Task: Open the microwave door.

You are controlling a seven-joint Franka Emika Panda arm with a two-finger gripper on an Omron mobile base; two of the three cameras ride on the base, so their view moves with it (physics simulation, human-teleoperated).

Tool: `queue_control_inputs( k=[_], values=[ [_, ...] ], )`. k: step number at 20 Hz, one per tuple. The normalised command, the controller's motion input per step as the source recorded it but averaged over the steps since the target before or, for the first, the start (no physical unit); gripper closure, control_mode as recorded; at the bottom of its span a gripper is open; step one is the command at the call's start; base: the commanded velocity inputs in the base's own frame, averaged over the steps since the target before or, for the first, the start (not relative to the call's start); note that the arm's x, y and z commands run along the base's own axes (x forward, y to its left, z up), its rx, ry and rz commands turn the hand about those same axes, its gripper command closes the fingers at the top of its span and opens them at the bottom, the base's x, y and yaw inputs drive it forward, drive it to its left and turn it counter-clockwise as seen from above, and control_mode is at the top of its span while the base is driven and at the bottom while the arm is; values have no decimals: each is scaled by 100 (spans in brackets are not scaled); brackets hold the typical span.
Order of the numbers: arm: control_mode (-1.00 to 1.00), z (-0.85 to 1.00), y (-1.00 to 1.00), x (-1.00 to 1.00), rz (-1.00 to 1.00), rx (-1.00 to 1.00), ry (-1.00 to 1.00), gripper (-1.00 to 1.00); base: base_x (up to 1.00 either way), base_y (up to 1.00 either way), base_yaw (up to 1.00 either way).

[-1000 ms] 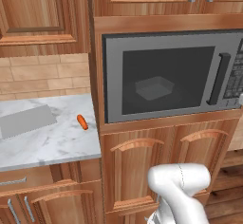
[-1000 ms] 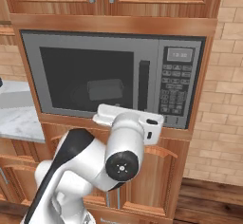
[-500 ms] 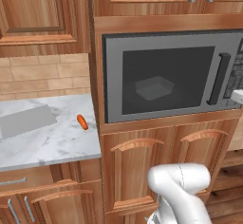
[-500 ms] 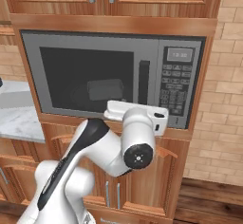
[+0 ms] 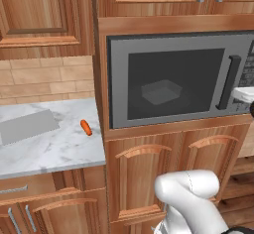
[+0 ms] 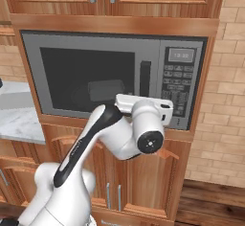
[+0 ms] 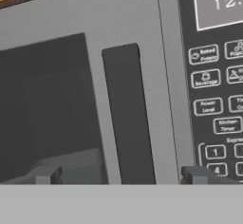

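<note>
The microwave is a wide grey box built into the wooden cabinets. Its door is closed, with a dark window and a vertical black bar handle. The dark keypad sits right of the handle. My gripper is open and close in front of the door. One fingertip stands left of the handle's lower part, the other to its right. In the right base view the white hand covers the handle's lower end. The hand's edge also shows beside the handle.
A pale container shows faintly inside the microwave. To the left, the marble counter holds a small orange piece and a grey flat board. Wooden cabinet doors lie below the microwave, and a brick wall is on the right.
The arm has stretched forward and up toward the microwave. The hand has shifted right and now sits at the door handle's lower end. The door has not moved.
</note>
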Motion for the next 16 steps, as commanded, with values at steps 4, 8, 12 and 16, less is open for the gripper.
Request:
queue_control_inputs(
  k=[4, 8, 12, 16],
  values=[
    [-100, -6, -1, 41, 4, 0, 0, -100, 0, 0, 0],
    [-100, 0, -2, 44, 7, 0, 0, -100, 0, 0, 0],
    [-100, 0, 0, 48, 4, 0, 0, -100, 0, 0, 0],
    [-100, 0, 0, 44, 5, 0, 0, -100, 0, 0, 0]
  ],
)
